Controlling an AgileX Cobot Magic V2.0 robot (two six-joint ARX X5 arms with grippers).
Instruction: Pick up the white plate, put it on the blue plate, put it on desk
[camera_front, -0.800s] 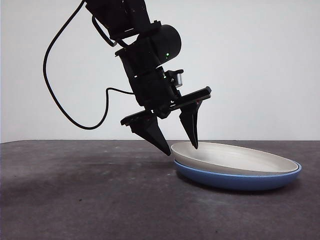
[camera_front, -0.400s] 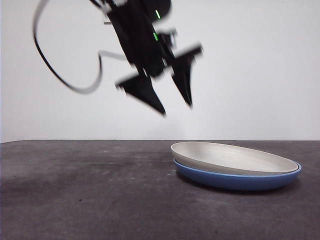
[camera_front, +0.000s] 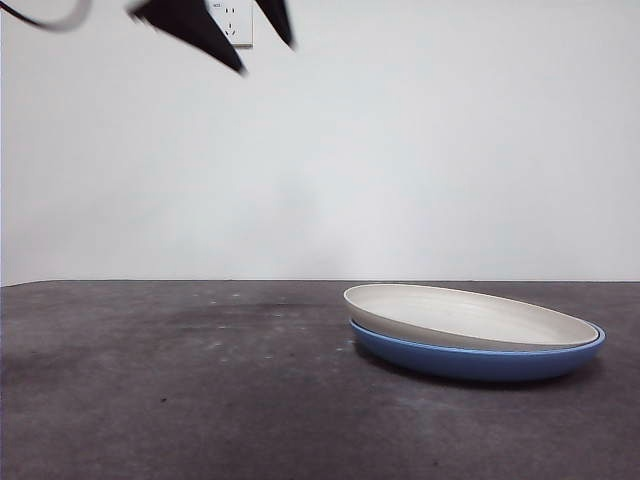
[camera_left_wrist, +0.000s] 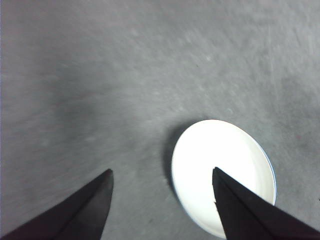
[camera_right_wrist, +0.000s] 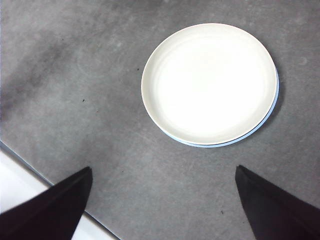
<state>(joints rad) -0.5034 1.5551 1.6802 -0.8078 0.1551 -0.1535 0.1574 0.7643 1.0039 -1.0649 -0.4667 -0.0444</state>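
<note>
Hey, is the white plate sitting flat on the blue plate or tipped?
Tipped slightly. In the front view the white plate rests on the blue plate with one side raised higher, and the right wrist view shows it offset, blue showing along one edge only.

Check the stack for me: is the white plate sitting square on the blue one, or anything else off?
Slightly askew. The white plate rests tilted and off-centre in the blue plate, its left edge raised. In the right wrist view, blue shows only along one side. Nothing is cracked or spilled. Both grippers are open and clear.

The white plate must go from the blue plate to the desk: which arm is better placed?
Probably right: the right gripper, open, hangs nearer above the white plate on the blue plate.
</note>
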